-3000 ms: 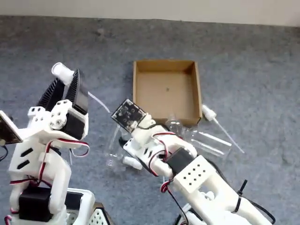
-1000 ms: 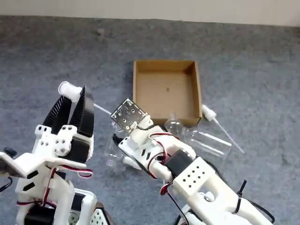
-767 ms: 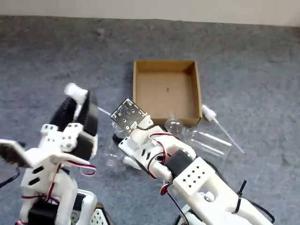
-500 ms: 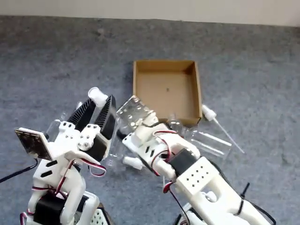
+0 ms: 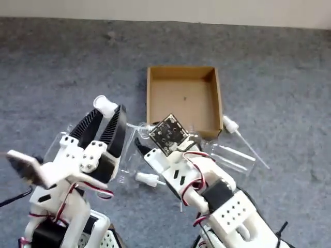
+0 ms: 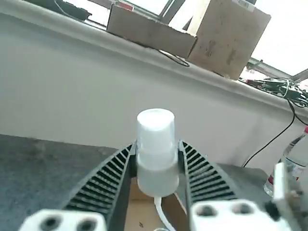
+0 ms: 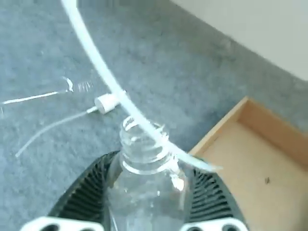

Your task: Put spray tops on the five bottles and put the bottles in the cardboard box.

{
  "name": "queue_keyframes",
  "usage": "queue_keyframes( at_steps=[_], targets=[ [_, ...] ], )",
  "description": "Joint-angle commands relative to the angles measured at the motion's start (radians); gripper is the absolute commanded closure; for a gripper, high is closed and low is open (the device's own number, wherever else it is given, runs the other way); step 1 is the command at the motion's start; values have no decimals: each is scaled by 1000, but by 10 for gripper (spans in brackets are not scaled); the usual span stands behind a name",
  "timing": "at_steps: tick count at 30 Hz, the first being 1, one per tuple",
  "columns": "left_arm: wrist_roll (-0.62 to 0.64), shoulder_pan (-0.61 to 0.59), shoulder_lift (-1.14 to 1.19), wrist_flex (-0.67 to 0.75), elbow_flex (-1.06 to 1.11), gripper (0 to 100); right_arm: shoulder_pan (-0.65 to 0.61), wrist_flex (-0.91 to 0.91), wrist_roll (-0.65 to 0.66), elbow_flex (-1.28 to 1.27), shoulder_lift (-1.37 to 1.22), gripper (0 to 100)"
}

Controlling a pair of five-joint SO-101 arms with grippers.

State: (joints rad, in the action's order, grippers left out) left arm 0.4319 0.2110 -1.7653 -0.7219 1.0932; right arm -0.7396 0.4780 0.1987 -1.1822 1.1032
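Clear plastic bottle (image 7: 144, 192) sits pinched in the right jaws; the left jaws pinch a white spray top (image 6: 155, 151), its tube (image 7: 106, 72) crossing the bottle's mouth. Beyond, the cardboard box (image 5: 181, 103) rests on the grey counter (image 5: 269, 62).

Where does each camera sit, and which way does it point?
High view: fixed overhead, looking down on both arms and the cardboard box.
Left wrist view: on the left arm, facing a wall past its tool, shut on a spray top.
Right wrist view: on the right arm, looking down past its tool, shut on a bottle.
Shared: high and right wrist views both show the cardboard box.
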Motion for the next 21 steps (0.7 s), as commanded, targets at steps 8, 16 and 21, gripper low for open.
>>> queue_keyframes(
  at_steps=[8,16,21],
  targets=[
    [2,-182,4,-49,-54,996,12,-113,0,-21,-140,995],
    [3,-170,5,-49,-54,996,7,-114,0,-25,-145,995],
    [-2,-90,5,-52,-56,996,7,-116,0,-25,-147,995]
  ],
)
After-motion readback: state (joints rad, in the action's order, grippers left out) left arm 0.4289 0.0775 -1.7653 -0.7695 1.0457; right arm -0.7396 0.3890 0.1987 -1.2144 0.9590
